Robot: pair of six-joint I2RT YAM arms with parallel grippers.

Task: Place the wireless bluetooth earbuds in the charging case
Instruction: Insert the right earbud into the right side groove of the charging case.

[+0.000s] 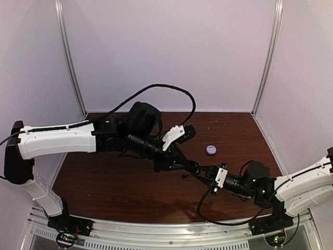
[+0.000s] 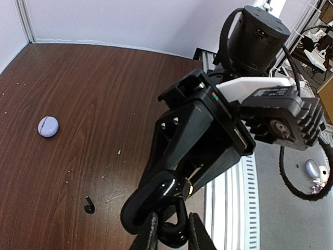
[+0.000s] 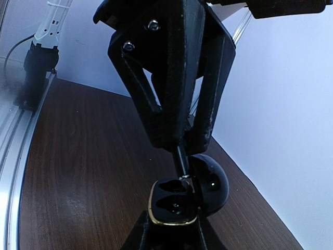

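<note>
1. Carrying everything is the dark wooden table (image 1: 130, 192); the work itself happens in the air above its right-of-centre part
2. Right pincer (image 3: 171, 232) is clamped on the base of the open black case (image 3: 171, 204) and holds it clear of the table, its lid (image 3: 210, 185) hinged back toward 2 o'clock
3. Left pincer (image 3: 176, 143) points down from 12 o'clock, pinched together on the head of a black earbud (image 3: 180, 162) whose lower end meets the mouth of the case's cavity; it looks partly entered, not seated
4. A closed lavender case (image 1: 210, 150) lies on the table at 1 o'clock of the two meeting pincers, apart from them
5. A second black earbud (image 2: 88, 204) lies loose on the table, at 9 o'clock of the black case in the left wrist view
6. Judging progress: one black earbud is mid-insertion and needs pressing home, and the loose one is yet to be picked up. Whether the pale earbuds already sit inside the shut lavender case cannot be told
</note>
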